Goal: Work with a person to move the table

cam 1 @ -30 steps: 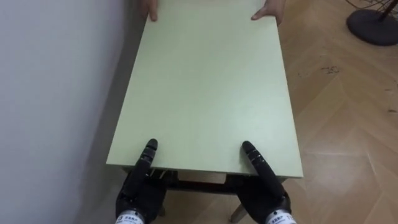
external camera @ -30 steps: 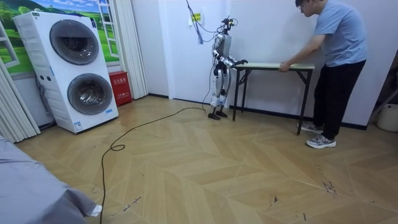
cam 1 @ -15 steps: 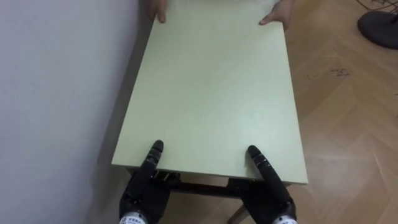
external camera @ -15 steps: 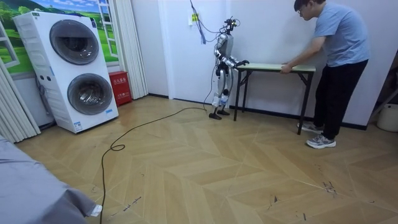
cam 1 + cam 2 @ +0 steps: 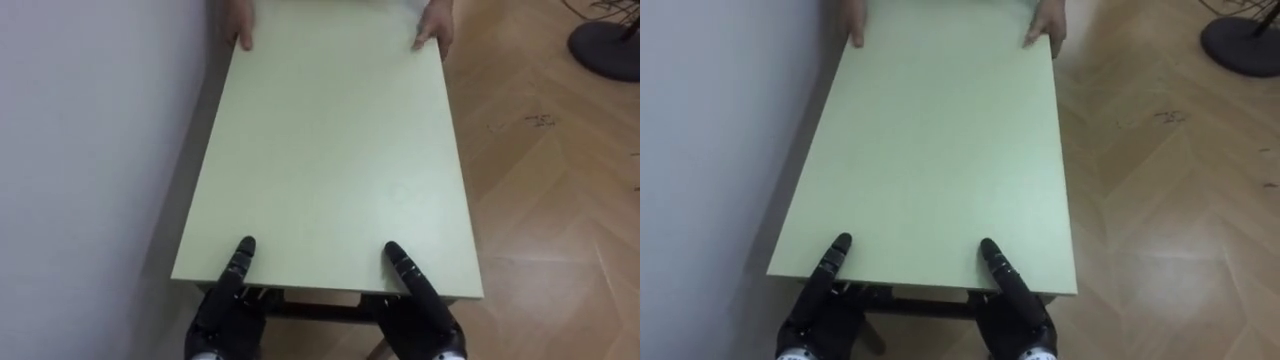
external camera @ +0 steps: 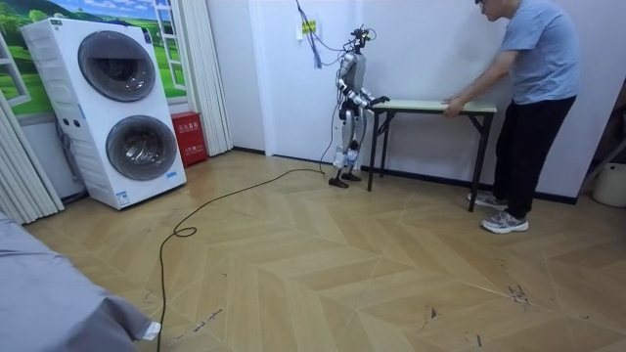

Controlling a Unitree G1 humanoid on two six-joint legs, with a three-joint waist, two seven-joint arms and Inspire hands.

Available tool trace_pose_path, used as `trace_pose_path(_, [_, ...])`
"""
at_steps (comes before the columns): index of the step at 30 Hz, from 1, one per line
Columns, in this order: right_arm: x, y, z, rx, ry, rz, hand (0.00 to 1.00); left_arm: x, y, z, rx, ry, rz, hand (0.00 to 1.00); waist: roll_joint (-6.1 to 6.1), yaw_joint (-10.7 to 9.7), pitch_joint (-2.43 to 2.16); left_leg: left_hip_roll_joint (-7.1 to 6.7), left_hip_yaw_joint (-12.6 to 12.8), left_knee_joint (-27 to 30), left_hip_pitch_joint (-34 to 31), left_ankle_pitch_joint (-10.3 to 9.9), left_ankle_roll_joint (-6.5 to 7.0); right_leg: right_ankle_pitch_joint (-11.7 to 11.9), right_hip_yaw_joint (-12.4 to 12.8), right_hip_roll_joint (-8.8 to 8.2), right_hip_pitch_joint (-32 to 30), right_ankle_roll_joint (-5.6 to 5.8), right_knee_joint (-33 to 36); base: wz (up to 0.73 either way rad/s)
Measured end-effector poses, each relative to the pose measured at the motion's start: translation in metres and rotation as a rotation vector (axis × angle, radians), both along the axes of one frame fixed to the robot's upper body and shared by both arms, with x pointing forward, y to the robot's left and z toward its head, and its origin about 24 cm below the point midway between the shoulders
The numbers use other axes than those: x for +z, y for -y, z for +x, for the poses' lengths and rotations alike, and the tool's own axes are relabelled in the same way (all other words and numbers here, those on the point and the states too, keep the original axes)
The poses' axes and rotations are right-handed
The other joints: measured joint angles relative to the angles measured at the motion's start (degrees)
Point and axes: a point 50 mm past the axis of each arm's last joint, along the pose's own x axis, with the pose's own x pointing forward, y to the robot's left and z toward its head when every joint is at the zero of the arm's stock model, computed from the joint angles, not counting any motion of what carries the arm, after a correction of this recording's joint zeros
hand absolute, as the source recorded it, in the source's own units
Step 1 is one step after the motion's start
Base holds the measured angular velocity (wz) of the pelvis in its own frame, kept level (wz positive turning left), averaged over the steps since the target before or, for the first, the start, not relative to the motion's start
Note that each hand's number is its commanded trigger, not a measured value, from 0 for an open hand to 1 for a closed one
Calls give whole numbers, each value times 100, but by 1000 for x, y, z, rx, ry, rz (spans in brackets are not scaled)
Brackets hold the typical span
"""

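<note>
Bench [image 5: 330, 150]: position unchanged, not yet carried. Left robot hand [image 5: 228, 305], right robot hand [image 5: 420, 305]: at bench's near edge, grip underneath cannot tell. Person's hands [image 5: 436, 30]: now further over bench's far edge. Lift likely imminent.

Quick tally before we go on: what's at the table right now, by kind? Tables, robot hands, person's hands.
Table: 1
Robot hands at the near edge: 2, left hand and right hand
Person's hands at the far edge: 2, wall-side hand and floor-side hand
Total: 5
</note>
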Motion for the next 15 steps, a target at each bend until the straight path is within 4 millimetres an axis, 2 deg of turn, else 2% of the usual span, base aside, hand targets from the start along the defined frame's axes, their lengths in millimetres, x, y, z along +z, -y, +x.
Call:
trace_pose_path(4, [0,1,1,66,58,-40,0,-7,-4,0,-77,8,70,0,-6,-101,-3,-4,-2,-55,188,-10,11,-3,-18,0,126,-3,18,-1])
trace_pose_path(11, [-2,3,-3,81,60,-53,0,-8,-5,2,-97,19,78,0,1,-119,-13,-15,8,-52,271,-8,16,-3,-22,-11,186,-3,19,-3])
trace_pose_path(14, [-3,4,-3,89,61,-64,0,-12,-5,0,-106,12,76,0,49,-156,-48,-16,8,-35,271,-8,16,-3,-27,-10,194,-3,20,0])
trace_pose_path(15, [-5,5,-5,94,62,-65,0,-14,-6,-2,-112,3,75,0,71,-186,-73,-16,8,-32,277,-7,17,-3,-25,-10,203,-3,18,0])
